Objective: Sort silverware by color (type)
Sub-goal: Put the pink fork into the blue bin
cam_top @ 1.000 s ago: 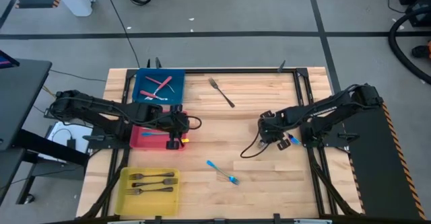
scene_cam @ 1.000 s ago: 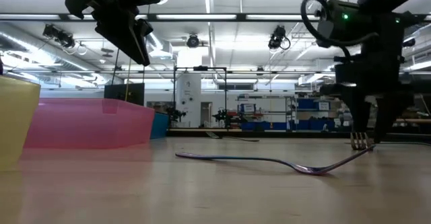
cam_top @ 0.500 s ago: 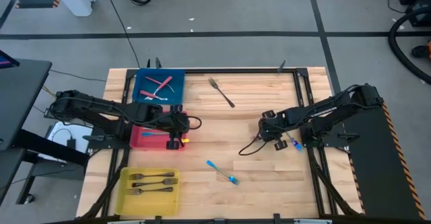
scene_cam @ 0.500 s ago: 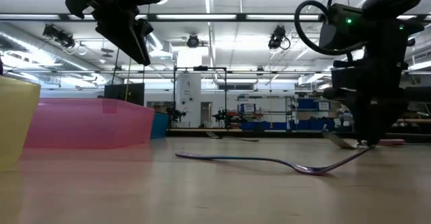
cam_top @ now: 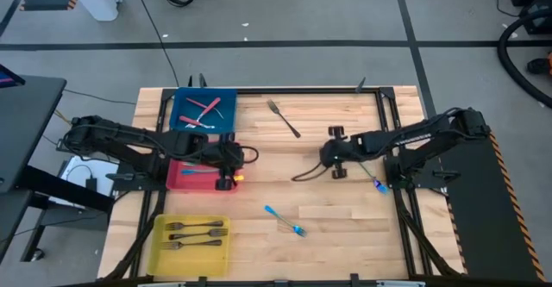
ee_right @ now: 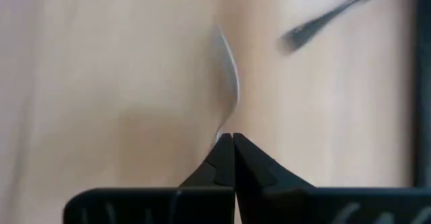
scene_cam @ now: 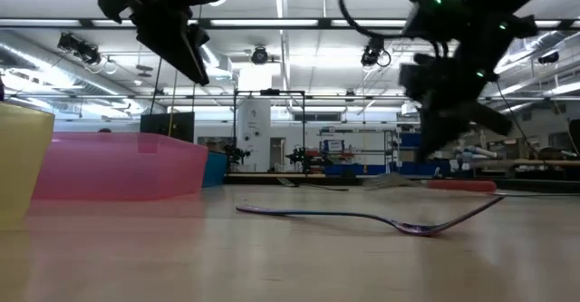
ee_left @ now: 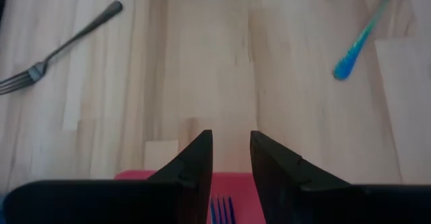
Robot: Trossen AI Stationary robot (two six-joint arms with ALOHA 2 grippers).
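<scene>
Left gripper (cam_top: 226,178): hangs over the table-side edge of the red bin (cam_top: 175,182), fingers spread with a clear gap and nothing between them; in its wrist view blue tines show just below, so I judge it is placed for dropping into that bin

Right gripper (cam_top: 331,155): raised above mid-table, fingers pressed together; a slim pale sliver (ee_right: 229,76) runs out from the tips, and I cannot tell whether it is pinched

Bins: red-handled forks (cam_top: 205,108) lie in the blue bin (cam_top: 177,104), dark forks (cam_top: 195,233) in the yellow bin (cam_top: 159,246), a blue fork (cam_top: 197,171) in the red bin, one kind to each

Unsorted: a dark fork (cam_top: 283,118) near the far edge, one blue fork (cam_top: 285,221) in the middle of the table (cam_top: 345,235), another (cam_top: 378,184) by the right arm's rail, a red-handled piece under the right gripper

Judgement: sorting is mostly done; four pieces remain unsorted
</scene>
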